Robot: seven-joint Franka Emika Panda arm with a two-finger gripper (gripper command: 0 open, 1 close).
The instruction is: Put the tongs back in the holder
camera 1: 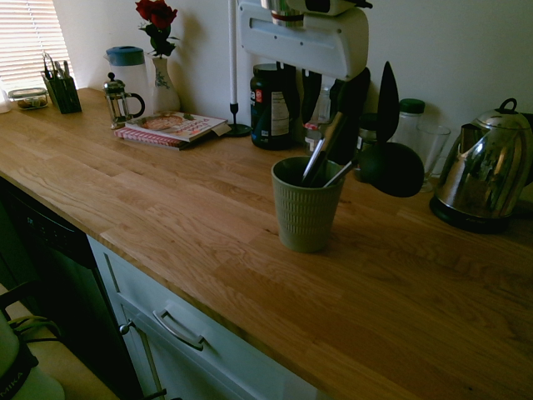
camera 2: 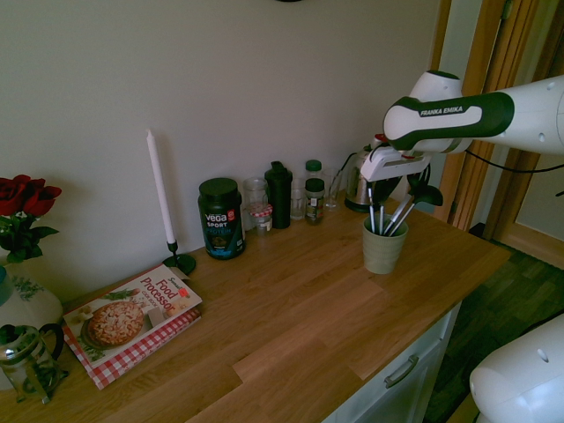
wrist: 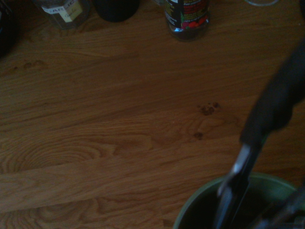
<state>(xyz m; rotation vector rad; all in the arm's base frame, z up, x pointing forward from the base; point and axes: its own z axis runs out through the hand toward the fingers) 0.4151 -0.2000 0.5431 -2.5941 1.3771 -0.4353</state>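
standing tilted inside the sage-green ribbed ceramic holder (camera 1: 306, 215), the slim silvery, dark-tipped tongs (camera 1: 323, 152) lean beside other utensils; whether the white arm's jaws clench them cannot be told. the holder sits on the wooden surface (camera 1: 166, 200).

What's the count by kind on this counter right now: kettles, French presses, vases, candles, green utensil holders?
kettle: 1
French press: 1
vase: 1
candle: 1
green holder: 1
Total: 5
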